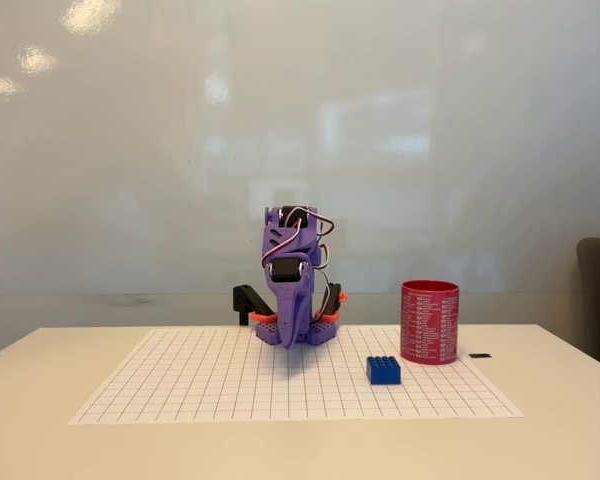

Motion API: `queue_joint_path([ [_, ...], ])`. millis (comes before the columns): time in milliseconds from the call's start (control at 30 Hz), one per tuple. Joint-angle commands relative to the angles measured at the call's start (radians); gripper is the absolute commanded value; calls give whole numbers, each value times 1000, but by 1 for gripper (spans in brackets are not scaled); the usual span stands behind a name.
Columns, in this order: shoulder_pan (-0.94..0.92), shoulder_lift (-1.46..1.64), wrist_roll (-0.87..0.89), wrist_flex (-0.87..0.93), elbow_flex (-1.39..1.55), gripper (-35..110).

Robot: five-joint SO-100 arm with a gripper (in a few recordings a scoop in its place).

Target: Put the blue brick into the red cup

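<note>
Since the blue brick [384, 370] sits just beside the red cup [430, 322], a clumsy approach could topple the cup; whether the folded arm's hand [289, 338] is spread, I cannot tell.

arm [295, 285]: purple body, folded; red, white and black wires looped at its top; a black block on its front
gripper [292, 338]: purple like the arm, tip pointing down
base [298, 325]: purple, studded, with orange parts at both sides of the gripper and a black clamp [250, 300] to its left
blue brick [384, 370]: bright blue, plain, studs on top, right of the gripper and nearer the camera
red cup [430, 322]: red wall with rows of small white print, farther right of the gripper than the brick
mat [180, 385]: white with a thin dark square grid, under the gripper
table [40, 430]: pale cream, plain
small tag [480, 355]: black, right of the cup
wall [130, 150]: glossy whitish grey with pale light reflections
</note>
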State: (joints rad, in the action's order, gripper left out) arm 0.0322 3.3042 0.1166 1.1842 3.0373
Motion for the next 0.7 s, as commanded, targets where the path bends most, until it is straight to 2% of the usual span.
queue_joint_path([
  [0, -77, -114, 5, 31, -247, -1],
  [167, -150, -333, 17, 64, -483, -1],
  [367, -193, -606, -40, 209, -775, -1],
  [667, -166, -933, -337, 403, -1083, -1],
])
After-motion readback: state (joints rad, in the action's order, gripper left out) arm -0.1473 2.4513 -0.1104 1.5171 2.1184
